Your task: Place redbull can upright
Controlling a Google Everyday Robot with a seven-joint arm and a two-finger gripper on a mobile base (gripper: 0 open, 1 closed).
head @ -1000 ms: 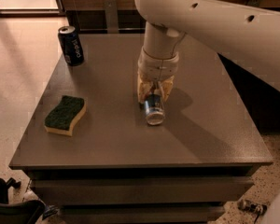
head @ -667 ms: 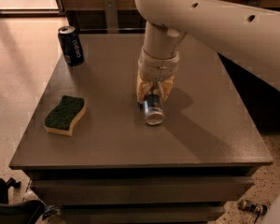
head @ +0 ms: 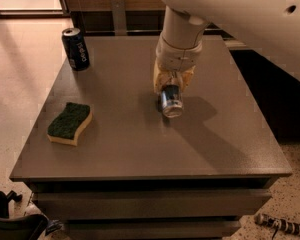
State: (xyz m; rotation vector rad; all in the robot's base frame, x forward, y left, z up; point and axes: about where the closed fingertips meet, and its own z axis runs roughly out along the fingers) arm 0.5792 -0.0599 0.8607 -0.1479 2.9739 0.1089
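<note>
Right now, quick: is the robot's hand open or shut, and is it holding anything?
Gripper: shut on the can, low over the middle of the table.

My end effector [head: 172, 90] is mid-desk [head: 140, 154], clamped on the redbull can [head: 171, 104]. Obstacles: Pepsi can [head: 75, 49] at far-left corner, sponge [head: 70, 123] near left edge, both well apart from it. I've got open room front & right of it.

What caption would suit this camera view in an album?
The gripper grips a tilted redbull can over the middle of the table; a Pepsi can stands and a sponge lies apart.
</note>
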